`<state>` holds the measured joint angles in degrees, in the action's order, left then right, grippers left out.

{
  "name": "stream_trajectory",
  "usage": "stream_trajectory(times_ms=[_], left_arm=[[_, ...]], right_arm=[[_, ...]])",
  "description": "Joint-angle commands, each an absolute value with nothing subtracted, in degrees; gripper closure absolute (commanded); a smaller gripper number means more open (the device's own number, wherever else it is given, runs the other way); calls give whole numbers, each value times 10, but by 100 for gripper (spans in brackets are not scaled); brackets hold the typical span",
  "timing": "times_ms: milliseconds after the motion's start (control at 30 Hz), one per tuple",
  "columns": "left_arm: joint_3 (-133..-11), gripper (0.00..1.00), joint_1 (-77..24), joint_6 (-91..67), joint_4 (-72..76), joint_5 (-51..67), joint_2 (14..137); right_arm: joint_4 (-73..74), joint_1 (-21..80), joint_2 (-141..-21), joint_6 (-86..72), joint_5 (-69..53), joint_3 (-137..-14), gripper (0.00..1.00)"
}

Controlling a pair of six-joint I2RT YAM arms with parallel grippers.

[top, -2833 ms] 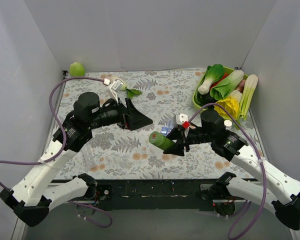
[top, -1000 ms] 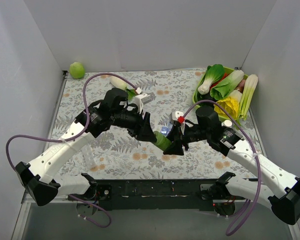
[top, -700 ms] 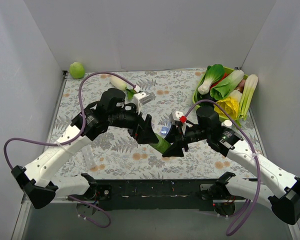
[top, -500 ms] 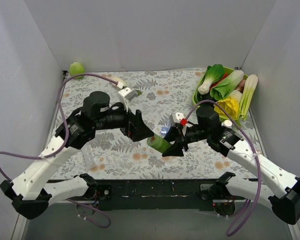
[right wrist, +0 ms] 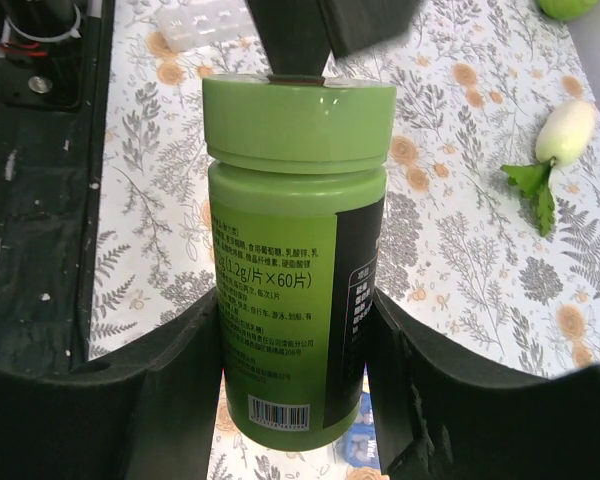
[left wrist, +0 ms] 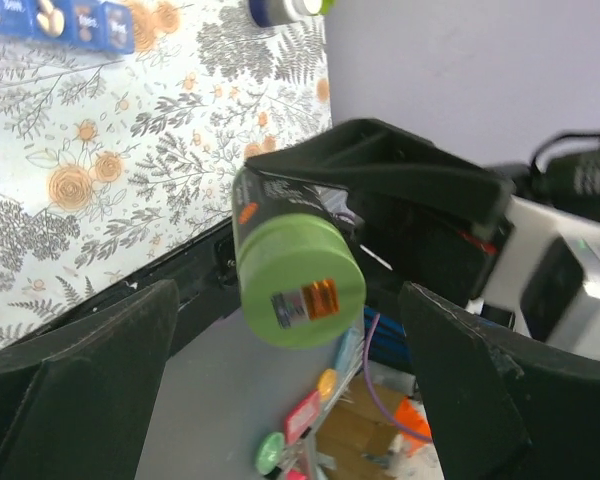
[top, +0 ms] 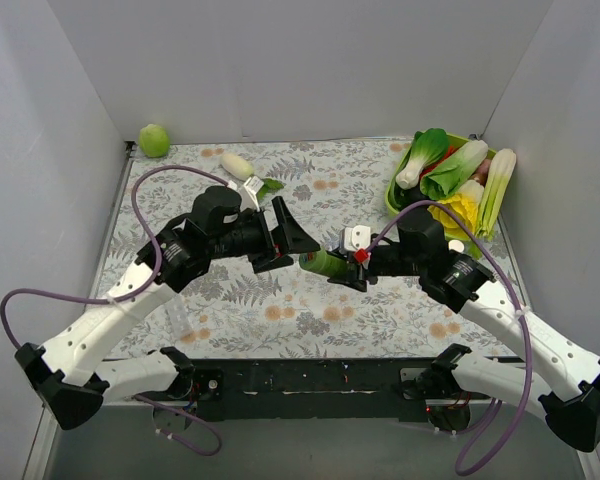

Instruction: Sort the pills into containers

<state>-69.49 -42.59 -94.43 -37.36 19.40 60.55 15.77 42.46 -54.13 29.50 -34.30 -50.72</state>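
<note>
Top view: the right pincer (top: pixel 340 266) is clamped on the green bottle (top: pixel 318 262), which it holds above the tabletop (top: pixel 230 310) near its centre, cap end pointing toward 9 o'clock. The left pincer (top: pixel 292 248) stands just beside that end, at the bottle's 10 o'clock, with its jaws spread and touching nothing. A second ago this pincer was closed over the cap. It has since let go, backed off and come in again, and the bottle now lies nearer level. Left wrist view: the cap (left wrist: pixel 298 285) faces the camera between the two spread fingers (left wrist: pixel 80 380) and is clear of both. The blue strip of pill compartments (left wrist: pixel 55 22) lies on the tabletop at the frame's 11 o'clock, well apart from the bottle. Right wrist view: this pincer's fingers (right wrist: pixel 130 400) press the bottle's flanks at 9 and 3 o'clock, and the cap sits in place at 12 o'clock. Assessment: the lid is still on, so no pills are out. The release looks like a re-grip between turns, and sorting cannot begin until the cap comes off.
</note>
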Motion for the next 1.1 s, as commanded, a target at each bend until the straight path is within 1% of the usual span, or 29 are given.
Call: stream_trajectory(times_ms=[0,67,133,167,367,567,600,667,700,733,833,867,900,933,967,1000,1067], left_arm=[[-714,9,-426,-1026,-385,171,634],[-717,11,-429,-1027,-388,170,649],[-716,15,-430,-1031,-382,167,654],[-716,18,-431,-1031,-380,168,656],[-715,20,-432,-1031,-381,178,663],[-710,32,-432,-1028,-369,206,667],[-710,36,-432,-1027,-369,210,669],[-711,42,-432,-1022,-367,222,675],[-711,46,-432,-1013,-367,227,677],[-711,53,-432,-1007,-367,232,679],[-713,64,-432,-964,-361,253,688],[-715,73,-433,-942,-361,259,690],[-720,77,-433,-914,-365,271,700],[-733,80,-433,-844,-378,278,704],[-741,83,-433,-805,-384,289,712],[-748,84,-433,-764,-391,307,714],[-761,84,-433,-630,-409,344,716]], right_arm=[[145,430,-542,328,-306,-539,99],[146,430,-541,328,-301,-538,99],[147,431,-540,327,-298,-536,99],[148,431,-540,328,-299,-536,99],[152,430,-544,326,-292,-535,99],[150,431,-557,316,-290,-537,99],[149,431,-557,312,-291,-538,99],[149,431,-561,308,-294,-540,99],[149,431,-561,305,-296,-540,99],[151,431,-562,302,-301,-541,99],[158,431,-563,293,-336,-544,99],[160,431,-563,284,-351,-545,99],[163,430,-563,279,-370,-545,99],[167,429,-563,274,-407,-544,99],[168,430,-563,255,-430,-542,99],[170,430,-562,245,-455,-536,99],[156,429,-560,200,-534,-524,99]])
